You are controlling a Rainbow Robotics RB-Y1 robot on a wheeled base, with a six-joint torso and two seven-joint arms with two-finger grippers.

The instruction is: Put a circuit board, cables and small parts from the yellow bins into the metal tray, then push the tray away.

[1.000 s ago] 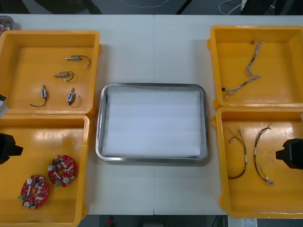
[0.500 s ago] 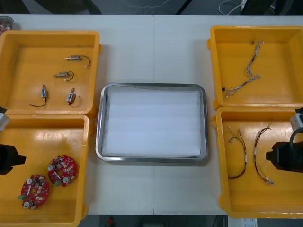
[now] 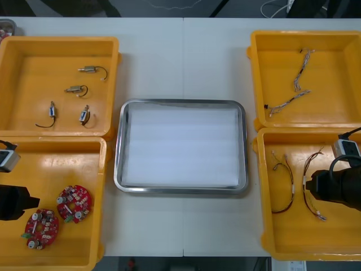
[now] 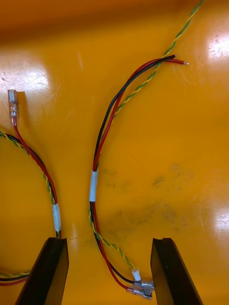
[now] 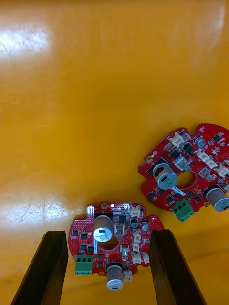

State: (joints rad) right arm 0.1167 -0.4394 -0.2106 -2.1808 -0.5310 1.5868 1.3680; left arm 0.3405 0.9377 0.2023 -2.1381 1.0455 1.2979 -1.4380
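The left gripper (image 5: 109, 233) is hanging wide open, gripping nothing, its fingers flanking a board (image 5: 112, 252) in the near left bin (image 5: 95, 95). The right gripper (image 4: 109, 240) is hovering equally open over a cable (image 4: 94, 186) in the near right bin (image 4: 167, 143). The tray (image 3: 117, 147) is sitting between the bins.

Light table (image 3: 183, 56), four yellow bins (image 3: 116, 62), metal tray (image 3: 118, 148) between
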